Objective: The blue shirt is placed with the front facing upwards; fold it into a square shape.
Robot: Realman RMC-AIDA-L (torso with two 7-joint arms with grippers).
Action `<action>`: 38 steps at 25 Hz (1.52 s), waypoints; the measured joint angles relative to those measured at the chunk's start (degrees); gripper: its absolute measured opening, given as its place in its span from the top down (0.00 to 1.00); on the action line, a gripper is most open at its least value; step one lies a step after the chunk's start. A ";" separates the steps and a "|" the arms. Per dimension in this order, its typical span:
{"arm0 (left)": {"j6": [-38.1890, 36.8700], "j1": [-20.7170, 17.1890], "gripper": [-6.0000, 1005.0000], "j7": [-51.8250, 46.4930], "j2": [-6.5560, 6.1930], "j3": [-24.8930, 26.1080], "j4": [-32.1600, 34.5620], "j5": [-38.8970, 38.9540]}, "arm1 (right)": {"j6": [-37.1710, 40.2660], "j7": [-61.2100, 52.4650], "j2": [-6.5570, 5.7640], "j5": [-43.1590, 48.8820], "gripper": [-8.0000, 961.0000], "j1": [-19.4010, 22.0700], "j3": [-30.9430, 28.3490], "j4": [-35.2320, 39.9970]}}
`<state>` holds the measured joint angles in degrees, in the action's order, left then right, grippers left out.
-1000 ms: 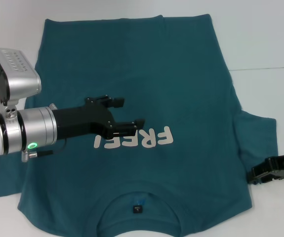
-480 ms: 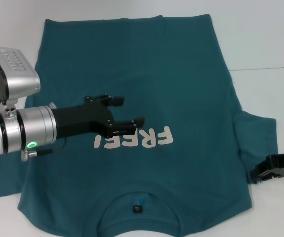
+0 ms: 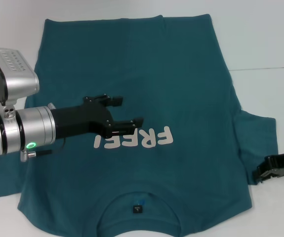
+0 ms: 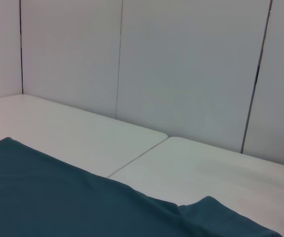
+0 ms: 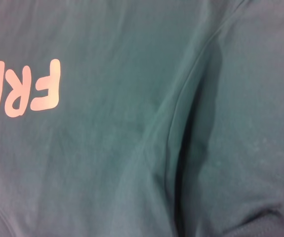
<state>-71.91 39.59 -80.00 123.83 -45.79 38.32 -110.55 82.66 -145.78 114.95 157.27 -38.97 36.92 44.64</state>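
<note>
One garment fills most of the white counter [image 3: 275, 44]: the blue shirt [image 3: 181, 79] lies flat, front up, its collar [image 3: 139, 200] toward the near edge and its hem toward the far edge. The off-white lettering [image 3: 137, 138] sits mid-chest and reads reversed from the head view, since the neck points at the robot. Both short sleeves are spread outward, one toward the left edge and one toward the right, so no fold looks made yet; judging by that, the task is at its very start.

Above the chest, the left pincer [image 3: 123, 111] reaches in from the left side, held level over the fabric rather than pressed into it. Its jaws stand apart with nothing between them. That open, raised pose suits an approach to a grasp point, though which hem or sleeve it is meant for cannot be told. Its wrist view looks across the cloth toward the far corner of the counter and the wall panels behind.

Near the right edge, the right pincer [image 3: 277, 169] lies low beside the right sleeve [image 3: 258, 138], only partly in view; whether it is wide or narrow I cannot tell. Its wrist view looks closely down on the sleeve seam [image 5: 191, 84] and part of the lettering, which suggests it is placed to take that sleeve for a first inward fold.
</note>
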 joint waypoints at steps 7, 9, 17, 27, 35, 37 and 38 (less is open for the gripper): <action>0.54 -0.04 0.13 0.36 0.05 0.08 -0.25 0.09 | -0.32 0.01 0.09 0.06 0.79 -0.07 0.00 0.09; 0.55 -0.04 0.13 0.53 -0.01 0.09 -0.50 0.44 | -0.37 0.01 0.10 0.06 0.84 -0.07 0.00 0.18; 0.55 -0.04 0.13 0.64 -0.08 0.09 -0.70 0.73 | -0.40 0.03 -0.16 -0.21 0.95 0.24 -0.14 0.76; 0.54 0.00 0.13 0.64 0.04 0.08 -0.84 0.82 | 4.09 -0.07 -0.35 0.07 0.96 2.37 -0.03 7.41; 0.54 0.19 0.13 0.70 0.09 0.00 -1.41 1.37 | 6.52 -0.56 -0.23 0.07 0.96 4.54 0.00 10.31; 0.54 0.21 0.13 0.71 0.09 0.00 -1.41 1.39 | 6.76 -0.50 -0.39 0.19 0.96 5.06 0.00 10.37; 0.54 0.21 0.13 0.71 0.09 0.00 -1.41 1.41 | 6.85 -0.46 -0.46 0.41 0.96 5.28 0.00 10.46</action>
<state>-71.37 39.80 -79.29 123.92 -45.79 36.91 -109.14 89.51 -146.24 114.49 157.67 -33.69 36.92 55.10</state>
